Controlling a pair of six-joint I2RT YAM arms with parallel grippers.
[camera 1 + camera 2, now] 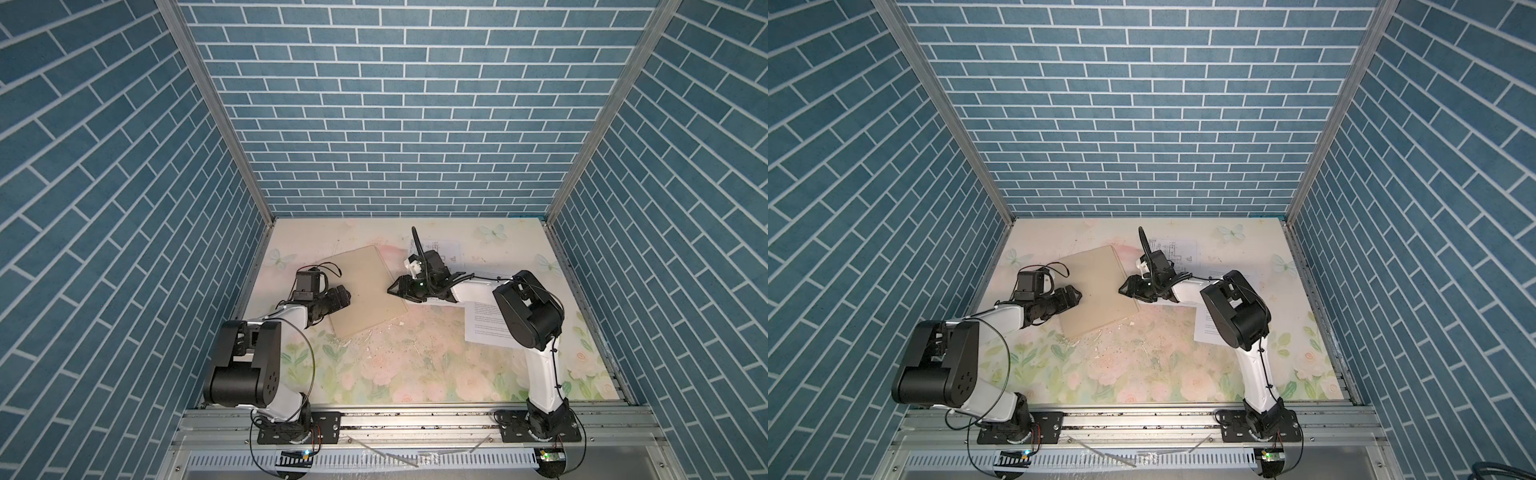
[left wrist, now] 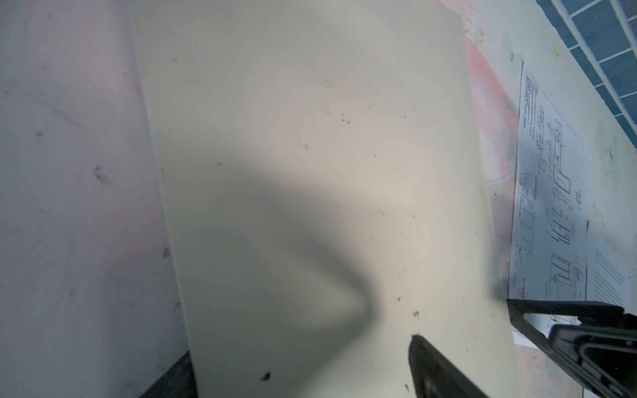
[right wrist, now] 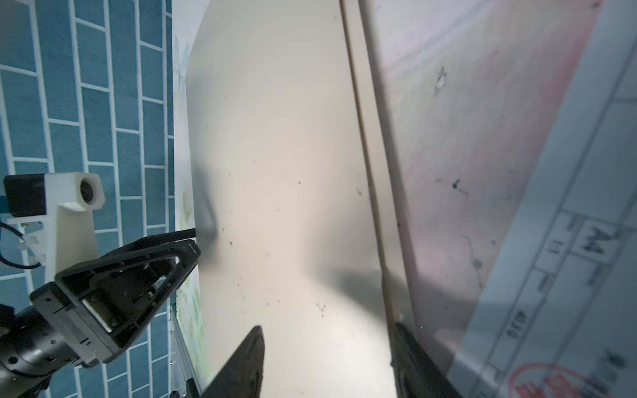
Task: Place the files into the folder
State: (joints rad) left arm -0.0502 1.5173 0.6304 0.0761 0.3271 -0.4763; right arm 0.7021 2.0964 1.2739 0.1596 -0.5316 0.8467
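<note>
The folder [image 1: 365, 291] is a thin, flat rectangle of plain beige card. Its face is matte and has small dark specks. It lies a little turned on the floral tabletop [image 1: 415, 365], left of the middle in both top views. In the right wrist view its right side shows two card edges close together, like a narrow stripe.

Both files lie flat on the tabletop, outside the folder. The drawing sheet [image 1: 451, 249] is white paper with fine black line drawings. It lies toward the back wall, near the folder's far right corner (the right arm hides a part of it). The text sheet [image 1: 484, 322], white with grey paragraphs, lies more to the right, partly under the right arm.

The right gripper [image 1: 392, 289] is at the folder's right edge with its black fingers [image 3: 248, 361] spread. One finger is over the beige face and the other is at the card edge, with nothing pinched between them. The left gripper [image 1: 347, 296] is at the opposite edge, fingers also wide apart, and one of them [image 2: 434, 372] is over the card. I cannot tell if any finger touches the card.
</note>
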